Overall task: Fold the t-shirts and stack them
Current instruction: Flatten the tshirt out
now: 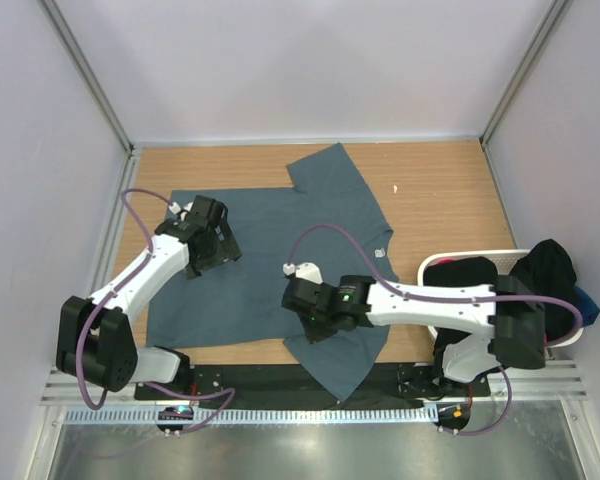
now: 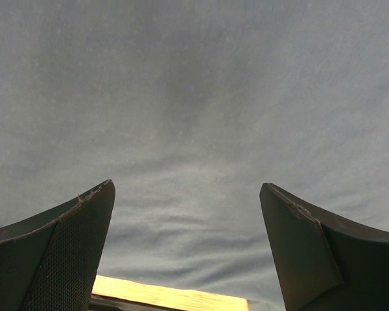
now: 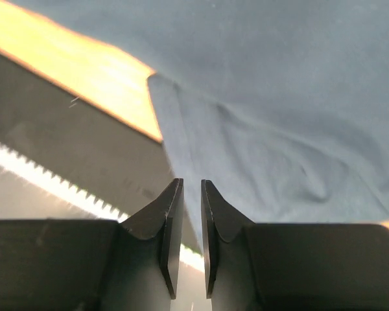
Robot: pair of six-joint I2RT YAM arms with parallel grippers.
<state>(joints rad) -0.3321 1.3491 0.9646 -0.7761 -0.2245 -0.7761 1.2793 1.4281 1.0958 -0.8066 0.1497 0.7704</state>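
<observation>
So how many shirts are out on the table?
1: the grey shirt, spread flat, centre. Black and blue cloth fills the basket at right; more may be hidden there.

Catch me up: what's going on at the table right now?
Both arms are over a slate blue-grey t-shirt spread flat on the wooden table, not yet folded. The left end effector hangs wide open just above the cloth. The right end effector sits by the sleeve overhanging the near edge, jaws narrowly apart with nothing between them. More shirts wait in the white basket on the right.
</observation>
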